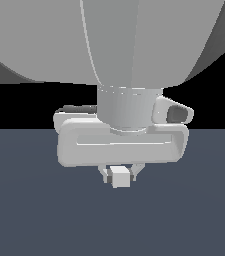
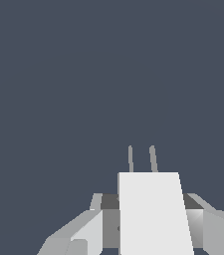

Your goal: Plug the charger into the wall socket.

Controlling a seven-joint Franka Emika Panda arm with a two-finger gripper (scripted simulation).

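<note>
The charger [image 1: 120,177] is a small off-white cube held between my fingers, seen below the arm's hand in the exterior view. In the wrist view the charger [image 2: 153,214] fills the space between the fingers, and its two thin grey prongs [image 2: 141,159] stick out from its far end. My gripper [image 1: 119,175] is shut on the charger and holds it above the dark blue-grey floor [image 1: 34,210]. My gripper also shows in the wrist view [image 2: 151,219], one finger on each side of the cube. The wall socket is out of view in both frames.
The arm's large grey body [image 1: 114,40] fills the upper part of the exterior view and hides what lies behind it. Only plain dark floor [image 2: 83,74] shows beyond the prongs in the wrist view.
</note>
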